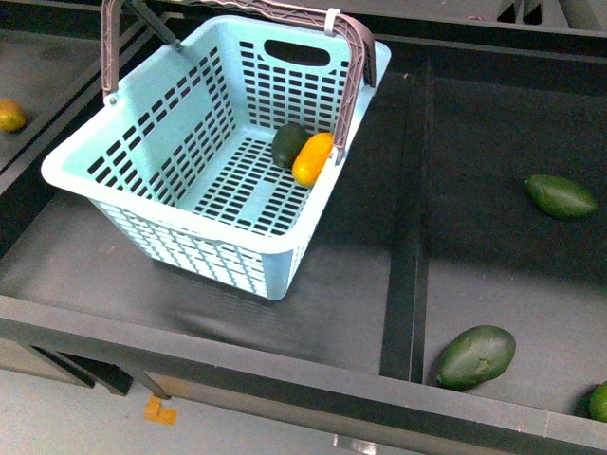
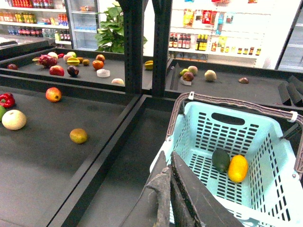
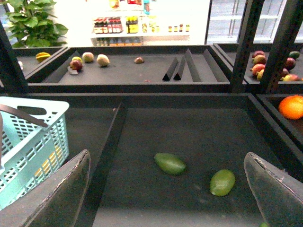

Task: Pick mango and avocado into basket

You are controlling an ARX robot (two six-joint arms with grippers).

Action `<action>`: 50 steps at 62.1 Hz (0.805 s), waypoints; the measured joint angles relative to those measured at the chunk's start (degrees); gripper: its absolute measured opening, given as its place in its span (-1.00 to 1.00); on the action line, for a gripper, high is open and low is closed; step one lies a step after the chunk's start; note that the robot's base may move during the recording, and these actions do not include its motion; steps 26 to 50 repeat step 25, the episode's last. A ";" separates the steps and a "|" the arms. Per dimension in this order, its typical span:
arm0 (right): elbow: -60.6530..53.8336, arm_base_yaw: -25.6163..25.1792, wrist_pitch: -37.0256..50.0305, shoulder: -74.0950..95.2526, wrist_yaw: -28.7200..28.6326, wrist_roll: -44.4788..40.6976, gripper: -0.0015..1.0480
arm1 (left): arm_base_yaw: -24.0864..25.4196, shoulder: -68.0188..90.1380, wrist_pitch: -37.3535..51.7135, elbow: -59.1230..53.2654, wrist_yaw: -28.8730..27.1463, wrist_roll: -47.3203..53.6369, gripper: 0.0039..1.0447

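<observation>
The mango point(image 1: 312, 158) and avocado point(image 1: 288, 144) lie touching at the basket's point(image 1: 171, 213) 2 o'clock corner; left gripper point(image 2: 169, 189) is pressed together, right gripper point(image 3: 165, 198) spread and empty; lifting carelessly may roll both fruits.

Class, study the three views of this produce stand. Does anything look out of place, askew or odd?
The basket sits about square to the shelf edge rather than corner-on. Inside it, the mango and avocado lie pressed together in one far corner. A small orange scrap lies on the floor below the shelf. Nothing looks spilled or damaged.
</observation>
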 joint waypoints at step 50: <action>0.00 0.00 0.00 0.00 0.00 0.00 0.83 | 0.00 0.00 0.00 0.00 0.00 0.09 0.85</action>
